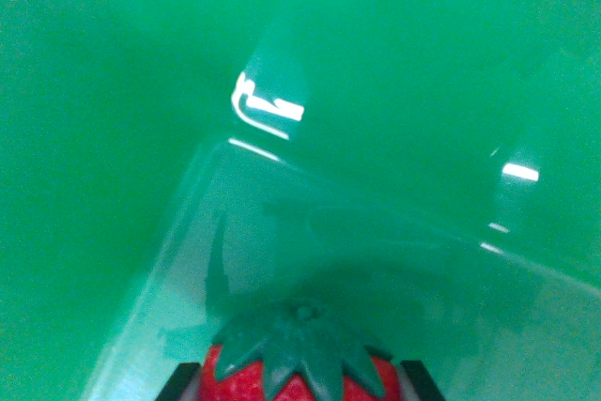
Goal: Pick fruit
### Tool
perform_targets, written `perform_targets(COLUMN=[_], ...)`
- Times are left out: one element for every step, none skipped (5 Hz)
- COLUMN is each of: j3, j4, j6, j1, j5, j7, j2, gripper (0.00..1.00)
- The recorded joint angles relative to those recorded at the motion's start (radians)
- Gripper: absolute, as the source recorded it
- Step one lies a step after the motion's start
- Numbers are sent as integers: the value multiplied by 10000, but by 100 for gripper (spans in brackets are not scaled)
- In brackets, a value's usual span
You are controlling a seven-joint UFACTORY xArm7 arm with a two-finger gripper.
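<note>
A red strawberry (299,368) with a dark green leafy cap sits at the bottom middle of the wrist view. My gripper (300,384) is shut on the strawberry, its black fingertips (178,384) showing on either side of the fruit. The berry hangs inside a glossy green container (310,223), whose floor edge runs diagonally across the view. The green is the container's own walls and floor. The lower part of the strawberry is cut off by the frame edge.
The container's green walls catch bright light reflections at its far corner (268,105) and on the wrist view's right (519,172). The container's inner walls fill the view on the left and top.
</note>
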Motion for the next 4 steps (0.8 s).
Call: perform_targets(j3=[3,3,6,6], j4=[125,125,281,281], j6=[256,256,577,577], j1=[-5,-5,-11,-11], j5=[8,8,19,19], j7=[0,0,-1,-1], j2=[-132,-132,-297,-297], gripper=[100,100,100,100])
